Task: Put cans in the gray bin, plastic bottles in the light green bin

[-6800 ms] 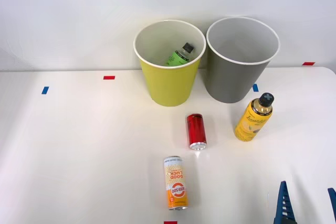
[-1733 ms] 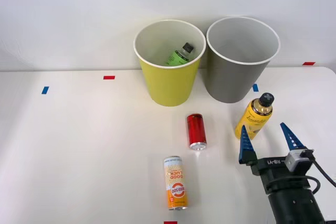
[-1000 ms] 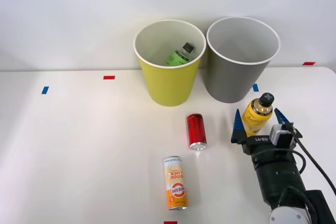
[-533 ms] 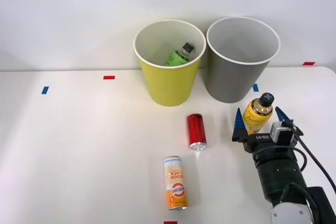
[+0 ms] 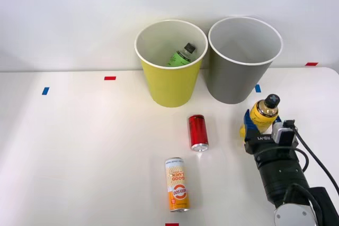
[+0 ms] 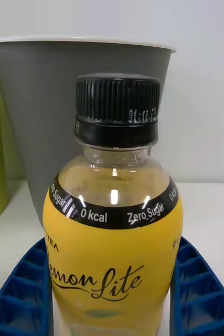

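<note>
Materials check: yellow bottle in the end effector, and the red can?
Yellow bottle: looks like clear glossy plastic under a printed yellow label; see-through shoulder with highlights, ribbed black cap likely plastic. Red can: probably metal; shiny silver end, glossy red side. The end effector is shut on the bottle.

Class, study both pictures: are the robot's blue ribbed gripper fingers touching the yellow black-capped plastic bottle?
Touching. The right wrist view shows the blue ribbed fingers pressed against both sides of the yellow black-capped bottle.
</note>
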Robot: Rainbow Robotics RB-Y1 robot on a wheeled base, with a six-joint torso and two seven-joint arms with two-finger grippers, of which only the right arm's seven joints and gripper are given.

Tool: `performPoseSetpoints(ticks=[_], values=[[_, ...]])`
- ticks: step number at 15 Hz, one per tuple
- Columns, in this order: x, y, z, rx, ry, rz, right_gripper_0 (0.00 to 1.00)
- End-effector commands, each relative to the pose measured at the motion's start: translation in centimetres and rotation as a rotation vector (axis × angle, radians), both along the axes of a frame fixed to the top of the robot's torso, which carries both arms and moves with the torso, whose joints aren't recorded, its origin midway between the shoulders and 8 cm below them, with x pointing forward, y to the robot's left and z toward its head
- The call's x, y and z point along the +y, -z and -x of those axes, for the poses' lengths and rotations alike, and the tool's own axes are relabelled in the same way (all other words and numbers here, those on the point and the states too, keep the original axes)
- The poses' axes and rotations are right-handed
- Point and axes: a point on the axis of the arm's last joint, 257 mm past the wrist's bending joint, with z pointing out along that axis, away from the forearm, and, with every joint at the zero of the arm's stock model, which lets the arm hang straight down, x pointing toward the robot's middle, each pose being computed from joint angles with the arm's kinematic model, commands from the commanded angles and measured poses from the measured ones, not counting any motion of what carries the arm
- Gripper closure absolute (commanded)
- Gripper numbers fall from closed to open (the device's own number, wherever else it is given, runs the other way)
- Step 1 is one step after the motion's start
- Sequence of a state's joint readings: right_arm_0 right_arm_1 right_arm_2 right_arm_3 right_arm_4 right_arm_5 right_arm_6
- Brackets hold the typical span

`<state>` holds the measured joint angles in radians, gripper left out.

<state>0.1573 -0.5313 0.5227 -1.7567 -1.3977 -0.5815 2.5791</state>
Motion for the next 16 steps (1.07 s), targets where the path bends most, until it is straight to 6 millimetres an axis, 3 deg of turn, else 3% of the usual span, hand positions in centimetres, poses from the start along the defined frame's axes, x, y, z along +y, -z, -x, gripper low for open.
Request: performPoseSetpoints(ticks=[1, 8, 10, 16], values=[[0.0, -0.1, 0.0, -0.001, 0.000, -0.005, 1.00], [0.3, -0.5, 0.4, -0.025, -0.014, 0.031, 1.00], [-0.3, -1.4, 1.2, -0.044, -0.004, 0.032, 1.00], [0.1, -7.2, 3.8, -0.029, -0.144, -0.057, 1.00]])
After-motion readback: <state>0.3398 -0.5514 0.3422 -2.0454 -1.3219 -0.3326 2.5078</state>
